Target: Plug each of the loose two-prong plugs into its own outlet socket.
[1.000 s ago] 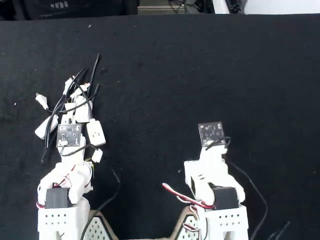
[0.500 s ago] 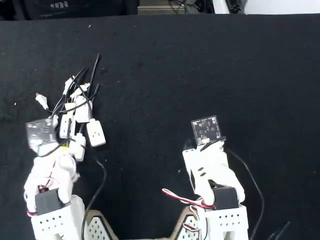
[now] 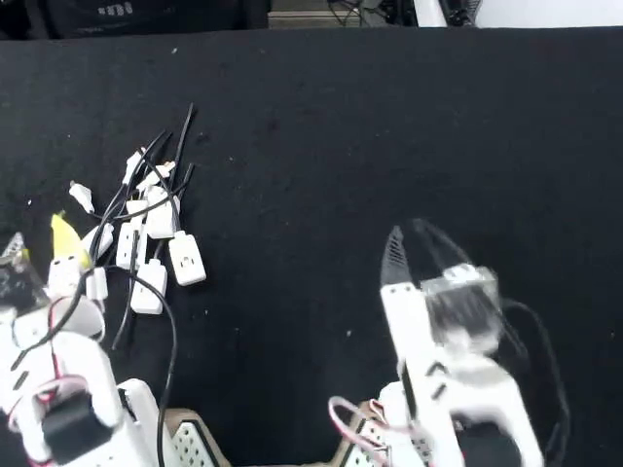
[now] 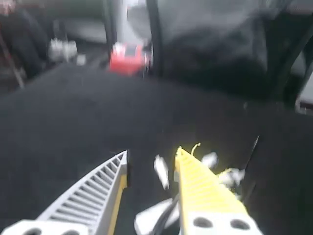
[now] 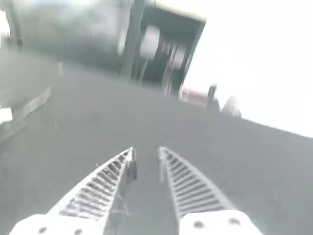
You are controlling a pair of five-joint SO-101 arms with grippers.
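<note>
Several white two-prong plugs and outlet sockets on black cords lie in a tangled pile at the left of the black table. My left gripper, with one yellow finger, is open at the pile's left edge, empty. In the left wrist view the left gripper frames a small white plug, with more plugs behind it. My right gripper is raised over bare table at the right, far from the pile. In the right wrist view the right gripper shows a narrow gap and holds nothing.
The black table top stretches bare across the middle, the right and the far side. Room clutter stands beyond its far edge. Black cords stick out from the pile towards the far side.
The left arm has swung left and tipped up, so its fingers now show beside the pile. The right arm has risen and shifted right, with its fingers now pointing forward.
</note>
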